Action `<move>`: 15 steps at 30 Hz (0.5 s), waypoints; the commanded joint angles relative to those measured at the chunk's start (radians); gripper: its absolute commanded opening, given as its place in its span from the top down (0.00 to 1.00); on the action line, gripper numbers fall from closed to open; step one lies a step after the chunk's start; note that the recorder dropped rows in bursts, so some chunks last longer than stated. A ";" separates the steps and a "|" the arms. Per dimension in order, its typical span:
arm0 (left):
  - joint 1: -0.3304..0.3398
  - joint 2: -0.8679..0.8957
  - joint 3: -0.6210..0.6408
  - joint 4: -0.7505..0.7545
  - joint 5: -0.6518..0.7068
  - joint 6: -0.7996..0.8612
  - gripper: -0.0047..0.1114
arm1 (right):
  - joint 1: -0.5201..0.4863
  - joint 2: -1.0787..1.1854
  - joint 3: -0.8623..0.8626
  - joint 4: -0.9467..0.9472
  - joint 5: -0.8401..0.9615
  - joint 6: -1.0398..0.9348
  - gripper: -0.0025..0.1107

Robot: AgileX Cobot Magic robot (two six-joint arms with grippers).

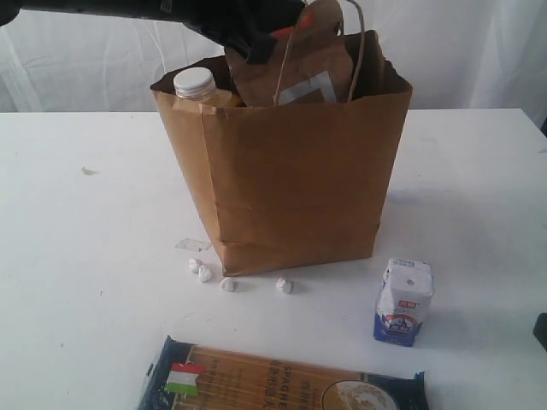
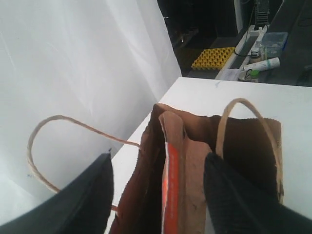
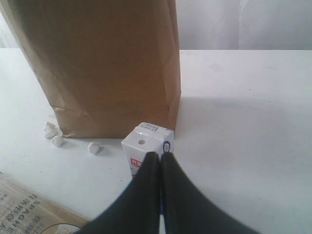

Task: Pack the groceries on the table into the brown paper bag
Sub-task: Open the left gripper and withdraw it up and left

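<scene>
brown pouch [image 2: 190, 175] stands upright in the mouth of the brown paper bag [image 1: 299, 179], top edge and orange label poking above the rim, next to the yellow bottle [image 1: 198, 85], which is already inside. left gripper [image 2: 158, 163] straddles the pouch with jaws spread wide: one finger sits against the pouch, the other is clear of it with a visible gap. reads as released, not clamped.

step in hand looks like the release and exit. to do it clean: lift straight up along the pouch, no sideways drift, or the touching finger drags it back out. the handle loops [image 1: 359, 43] sit close on either side of the fingers, so clear them before swinging away. the pouch rides high, so it may need a nudge down to leave room.

white-blue carton [image 1: 403, 301] is on the table [image 1: 85, 256], just off the bag's front corner. right gripper [image 3: 157, 157] hovers just by it, fingers pressed together and holding nothing; it needs to open before any grab. spaghetti pack [image 1: 273, 380] lies flat at the near edge, untouched.
</scene>
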 commanded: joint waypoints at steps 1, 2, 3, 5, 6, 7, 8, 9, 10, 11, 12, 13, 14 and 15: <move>-0.002 -0.042 -0.003 -0.023 -0.026 -0.011 0.45 | -0.004 -0.006 0.005 0.003 -0.005 0.004 0.98; -0.002 -0.051 -0.003 -0.023 -0.028 -0.011 0.45 | -0.004 -0.006 0.005 0.003 -0.005 0.004 0.98; -0.002 -0.061 -0.003 -0.023 -0.031 -0.011 0.45 | -0.004 -0.006 0.005 0.003 -0.005 0.004 0.98; -0.002 -0.074 -0.003 -0.023 -0.031 -0.011 0.45 | -0.004 -0.006 0.005 0.003 -0.005 0.004 0.98; -0.002 -0.080 -0.003 -0.023 -0.031 -0.011 0.45 | -0.004 -0.006 0.005 0.003 -0.005 0.004 0.98; -0.002 -0.085 -0.003 -0.023 -0.031 -0.011 0.45 | -0.004 -0.006 0.005 0.003 -0.005 0.004 0.98; -0.002 -0.091 -0.003 -0.023 -0.031 -0.013 0.45 | -0.004 -0.006 0.005 0.003 -0.005 0.004 0.98; -0.002 -0.096 -0.003 -0.023 -0.031 -0.013 0.45 | -0.004 -0.006 0.005 0.003 -0.005 0.004 0.98; -0.002 -0.096 -0.003 -0.023 -0.031 -0.013 0.45 | -0.004 -0.006 0.005 0.003 -0.005 0.004 0.98; -0.002 -0.101 -0.003 -0.023 -0.031 -0.013 0.45 | -0.004 -0.006 0.005 0.003 -0.005 0.004 0.98; -0.002 -0.100 -0.003 -0.023 -0.031 -0.018 0.45 | -0.004 -0.006 0.005 0.003 -0.005 0.004 0.98; -0.002 -0.103 -0.003 -0.023 -0.031 -0.028 0.45 | -0.004 -0.006 0.005 0.003 -0.005 0.004 0.98; -0.002 -0.105 -0.003 -0.023 -0.031 -0.035 0.45 | -0.004 -0.006 0.005 0.003 -0.005 0.004 0.98; 0.002 -0.106 -0.003 -0.023 -0.029 -0.035 0.45 | -0.004 -0.006 0.005 0.003 -0.005 0.004 0.98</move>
